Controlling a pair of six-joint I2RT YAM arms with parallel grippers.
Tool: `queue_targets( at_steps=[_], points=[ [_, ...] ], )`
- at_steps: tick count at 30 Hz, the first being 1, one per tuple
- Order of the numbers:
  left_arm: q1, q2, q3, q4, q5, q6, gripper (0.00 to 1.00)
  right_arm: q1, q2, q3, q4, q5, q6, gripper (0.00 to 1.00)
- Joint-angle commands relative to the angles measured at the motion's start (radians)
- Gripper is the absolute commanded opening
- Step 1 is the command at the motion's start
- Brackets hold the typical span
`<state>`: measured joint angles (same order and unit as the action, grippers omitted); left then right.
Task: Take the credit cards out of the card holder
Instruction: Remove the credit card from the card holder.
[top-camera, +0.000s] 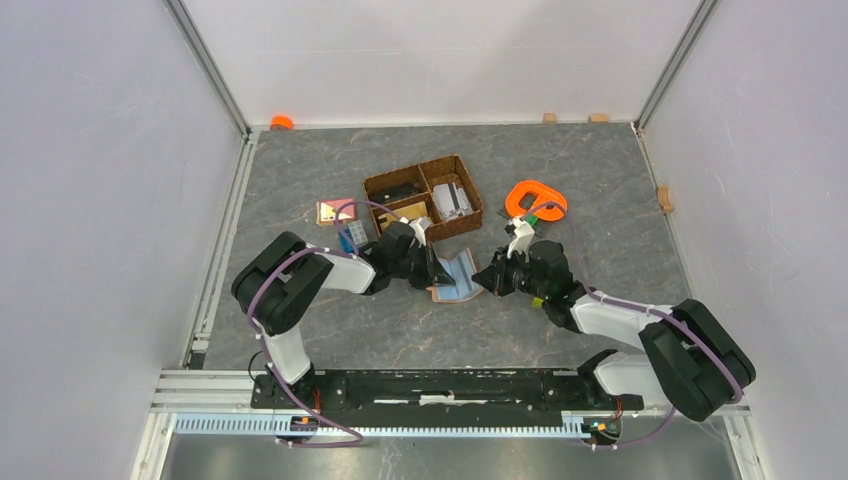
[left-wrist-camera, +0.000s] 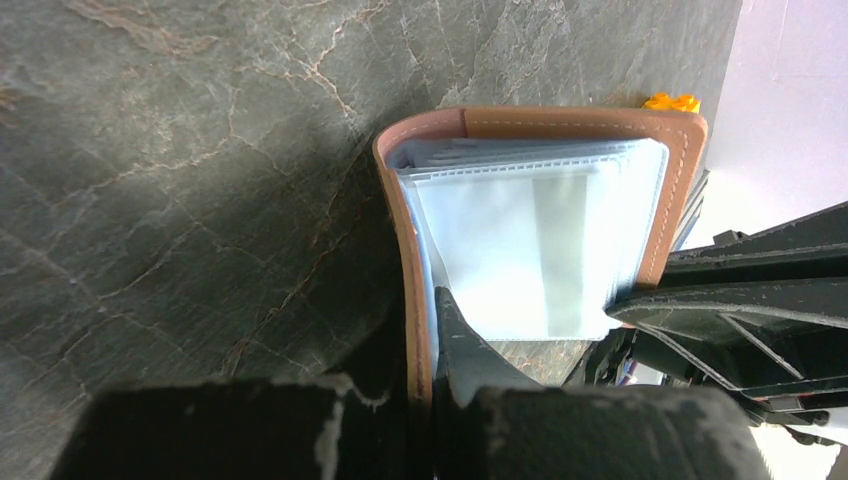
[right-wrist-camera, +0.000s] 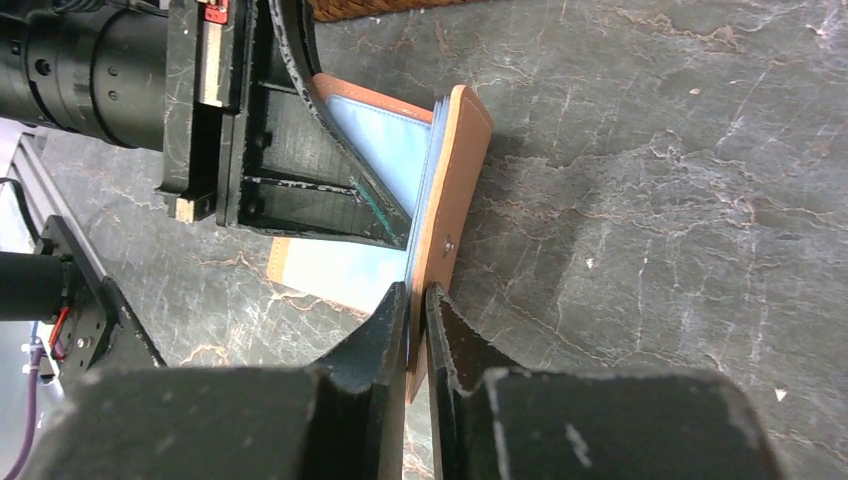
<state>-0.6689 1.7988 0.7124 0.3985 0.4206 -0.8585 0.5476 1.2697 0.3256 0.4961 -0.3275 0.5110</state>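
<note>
The reddish-brown card holder (top-camera: 456, 276) lies open on the table between my two grippers, its pale shiny sleeves (left-wrist-camera: 530, 240) fanned out. My left gripper (left-wrist-camera: 430, 330) is shut on one brown cover edge (left-wrist-camera: 418, 260); it shows in the top view (top-camera: 437, 272) at the holder's left. My right gripper (right-wrist-camera: 418, 320) is shut on the other cover flap (right-wrist-camera: 452, 180), which stands tilted up; it shows in the top view (top-camera: 492, 281) at the holder's right. Pale grey cards (top-camera: 452, 197) lie in the woven basket's right compartment. I cannot tell whether any card sits inside the sleeves.
The dark-brown divided basket (top-camera: 378, 184) stands just behind the holder. A small blue block (top-camera: 347, 240) and a pink-and-tan flat piece (top-camera: 335, 211) lie left of it. An orange ring-shaped object (top-camera: 535, 198) lies behind my right gripper.
</note>
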Motion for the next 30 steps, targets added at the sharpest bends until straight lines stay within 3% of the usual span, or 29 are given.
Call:
queue_targets(
  at_steps=[1, 11, 15, 19, 23, 26, 30],
  points=[
    [0.005, 0.010, 0.013, -0.020, -0.019, 0.032, 0.02, 0.008, 0.019, 0.034, -0.059, 0.026, -0.036, 0.15],
    [0.003, 0.008, 0.013, -0.020, -0.017, 0.033, 0.02, 0.038, 0.067, 0.071, -0.078, 0.006, -0.054, 0.28],
    [0.003, 0.010, 0.014, -0.020, -0.017, 0.033, 0.02, 0.041, 0.071, 0.056, -0.019, -0.052, -0.033, 0.28],
    [0.003, 0.013, 0.015, -0.020, -0.014, 0.033, 0.02, 0.041, 0.057, 0.029, 0.075, -0.118, -0.007, 0.22],
    [0.003, 0.004, 0.012, -0.019, -0.015, 0.039, 0.04, 0.041, 0.036, 0.022, 0.065, -0.095, -0.007, 0.09],
    [0.003, -0.025, -0.010, 0.017, -0.008, 0.038, 0.10, 0.040, 0.029, 0.019, 0.051, -0.063, 0.000, 0.00],
    [0.009, -0.099, -0.097, 0.185, 0.015, -0.005, 0.21, 0.031, -0.022, -0.036, 0.128, -0.054, 0.043, 0.00]
  ],
)
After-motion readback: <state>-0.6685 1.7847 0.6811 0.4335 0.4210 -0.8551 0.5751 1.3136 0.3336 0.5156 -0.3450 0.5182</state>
